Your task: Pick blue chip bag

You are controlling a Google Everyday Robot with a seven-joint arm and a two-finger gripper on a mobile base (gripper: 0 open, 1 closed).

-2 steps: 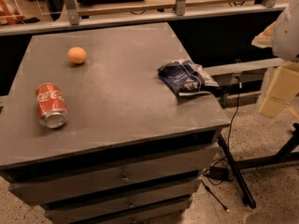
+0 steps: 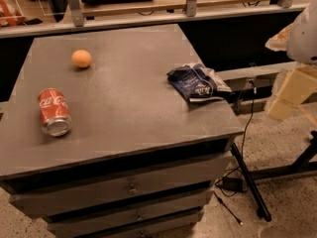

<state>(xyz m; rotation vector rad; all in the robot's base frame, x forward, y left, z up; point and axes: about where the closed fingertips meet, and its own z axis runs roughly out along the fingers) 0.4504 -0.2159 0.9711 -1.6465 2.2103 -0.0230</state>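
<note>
The blue chip bag (image 2: 197,83) is a crumpled dark navy foil bag with white markings. It lies flat near the right edge of the grey cabinet top (image 2: 124,108). My gripper (image 2: 290,94) shows as a cream-and-white shape at the far right of the camera view. It hangs off the side of the cabinet, to the right of the bag and well apart from it, holding nothing that I can see.
A red Coca-Cola can (image 2: 54,112) lies on its side at the left of the top. An orange ball (image 2: 81,58) sits at the back left. A black stand leg and cables (image 2: 247,172) cross the floor to the right of the cabinet drawers.
</note>
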